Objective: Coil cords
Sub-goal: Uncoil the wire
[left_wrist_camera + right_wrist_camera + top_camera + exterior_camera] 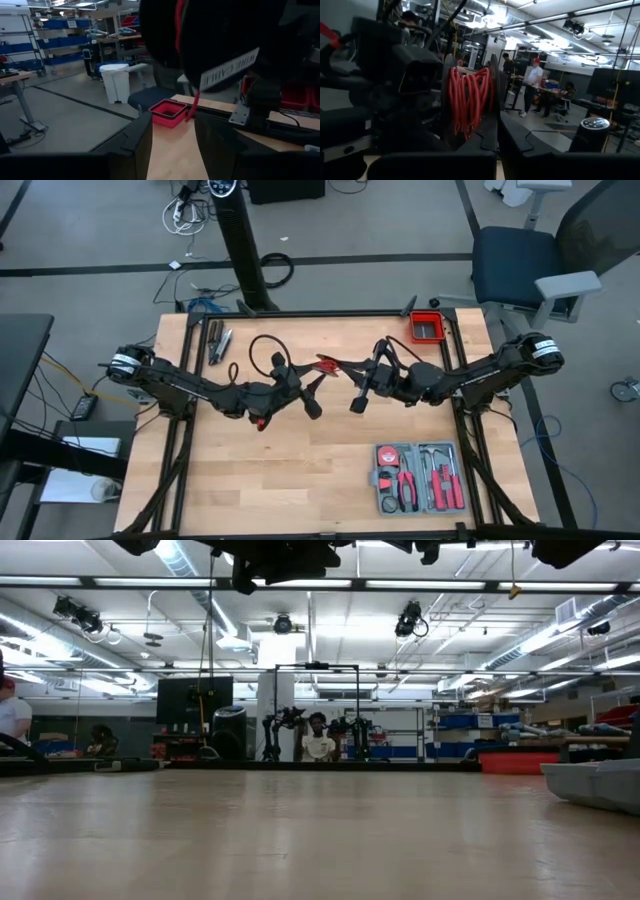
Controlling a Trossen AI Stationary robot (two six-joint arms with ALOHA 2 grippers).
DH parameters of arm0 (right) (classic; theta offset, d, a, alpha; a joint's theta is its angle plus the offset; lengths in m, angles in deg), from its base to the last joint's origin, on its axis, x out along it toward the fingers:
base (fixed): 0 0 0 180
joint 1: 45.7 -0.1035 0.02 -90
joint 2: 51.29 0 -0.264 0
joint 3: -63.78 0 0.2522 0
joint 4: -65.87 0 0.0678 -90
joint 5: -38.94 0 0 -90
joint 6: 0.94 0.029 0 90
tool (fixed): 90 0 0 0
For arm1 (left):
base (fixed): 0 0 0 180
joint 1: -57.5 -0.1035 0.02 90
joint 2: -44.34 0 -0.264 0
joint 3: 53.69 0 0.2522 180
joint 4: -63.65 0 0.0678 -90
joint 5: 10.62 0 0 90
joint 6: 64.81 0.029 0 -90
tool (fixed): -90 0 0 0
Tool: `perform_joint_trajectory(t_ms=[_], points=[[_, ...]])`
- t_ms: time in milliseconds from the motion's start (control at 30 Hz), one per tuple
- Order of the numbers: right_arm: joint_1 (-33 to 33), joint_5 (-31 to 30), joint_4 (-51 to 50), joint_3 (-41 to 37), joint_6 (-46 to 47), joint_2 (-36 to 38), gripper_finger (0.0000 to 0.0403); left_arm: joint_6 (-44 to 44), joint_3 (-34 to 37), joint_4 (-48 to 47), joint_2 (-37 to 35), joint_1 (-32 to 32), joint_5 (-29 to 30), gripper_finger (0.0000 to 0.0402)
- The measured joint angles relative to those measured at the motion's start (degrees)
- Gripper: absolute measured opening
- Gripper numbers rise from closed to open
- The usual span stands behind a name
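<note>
Red cord [469, 102] is wound on a black spool, its rim held in the closed right gripper [357, 392] jaws; left gripper [305, 392], jaws open, faces it. Tidying remains.

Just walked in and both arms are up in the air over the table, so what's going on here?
Both arms are raised above the wooden table, meeting over its middle. The right end effector is shut on the rim of a black spool wound with thin red cord. The left end effector is open, right beside the spool. A grey tool case and a red bin sit untouched on the table.
</note>
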Motion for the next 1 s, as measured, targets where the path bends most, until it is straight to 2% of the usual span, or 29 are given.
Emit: perform_joint_trajectory(t_ms=[333, 400, 467, 567, 600, 700, 1000], points=[[1.5, 2.5, -2.3, 0.0, 2.6, 0.0, 0.0, 0.3, 0.0, 0.7, 0.0, 0.0, 0.0, 0.0152], [1.6, 3.2, -2.4, 0.0, 2.8, 0.0, 0.0, 0.3, 0.0, 0.5, 0.0, -0.3, -1.8, 0.0147], [1.6, 3.2, -2.4, 0.0, 2.8, 0.0, 0.0, 0.3, 0.0, 0.0, 0.0, -0.5, -4.1, 0.0119], [1.6, 3.3, -2.8, 0.0, 2.8, 0.0, 0.0, 0.3, 0.0, 0.0, 0.0, -0.9, -6.8, 0.0034], [1.6, 3.3, -2.8, 0.0, 2.9, 0.0, 0.0, 0.1, 0.0, 0.2, 0.0, -1.1, -7.6, 0.0018], [1.6, 3.3, -3.0, 0.0, 2.9, 0.0, 0.0, -0.2, 0.0, 0.3, 0.0, -1.4, -8.3, 0.0005], [2.2, 1.4, -3.4, 0.0, 2.7, 0.0, 0.0, -1.5, 0.0, 0.0, 0.0, -0.7, -8.2, 0.0001]])
